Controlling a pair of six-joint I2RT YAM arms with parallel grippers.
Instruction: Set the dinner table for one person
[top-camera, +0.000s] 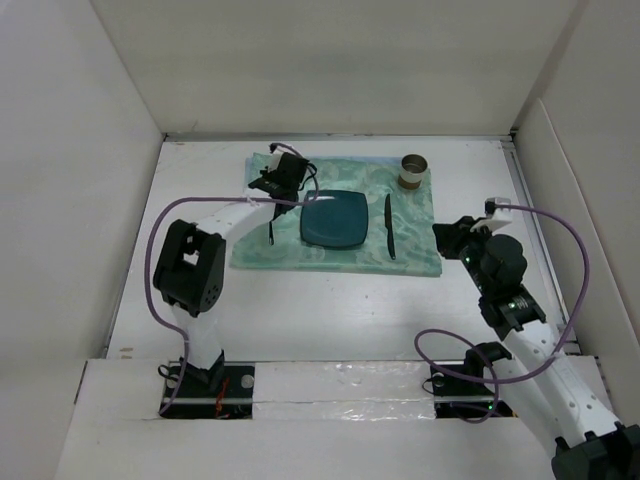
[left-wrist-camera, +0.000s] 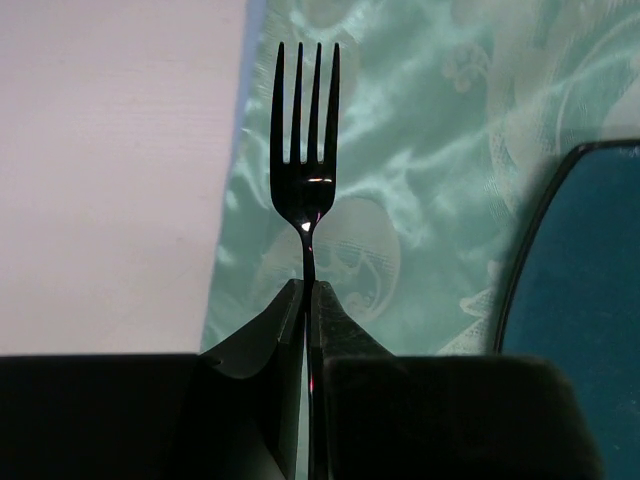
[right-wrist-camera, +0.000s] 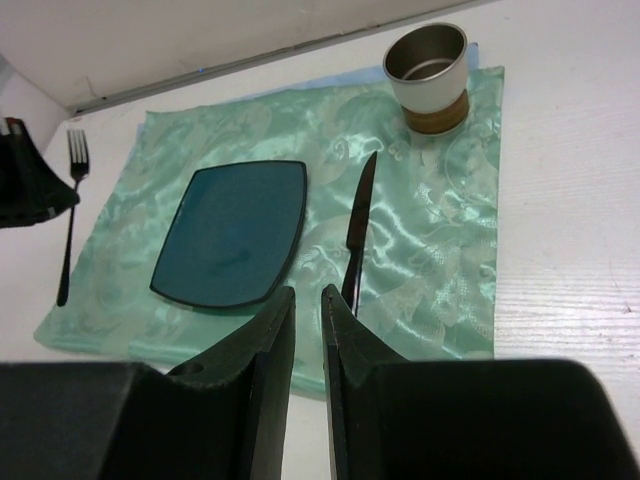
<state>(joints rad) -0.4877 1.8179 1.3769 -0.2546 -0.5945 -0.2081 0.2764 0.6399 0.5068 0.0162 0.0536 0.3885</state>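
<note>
On the white dinner table (top-camera: 330, 310) lies a pale green placemat (top-camera: 340, 255) with a teal square plate (top-camera: 333, 220) at its middle. A dark knife (top-camera: 389, 228) lies right of the plate. A dark fork (left-wrist-camera: 305, 150) hangs in the air above the mat's left edge, tines pointing away. Its handle runs into the slit of my left gripper (left-wrist-camera: 306, 284), which is shut on it. In the top view that gripper (top-camera: 274, 192) covers the tines and only the handle (top-camera: 272, 230) shows. My right gripper (right-wrist-camera: 305, 290) hangs near the mat's right front corner, narrowly open and empty.
A metal cup (top-camera: 413, 171) with a brown base stands on the mat's far right corner. White upright panels (top-camera: 130, 200) close in the table on three sides. From the right wrist I see the plate (right-wrist-camera: 232, 232), knife (right-wrist-camera: 356, 235), cup (right-wrist-camera: 428, 75) and fork (right-wrist-camera: 67, 230).
</note>
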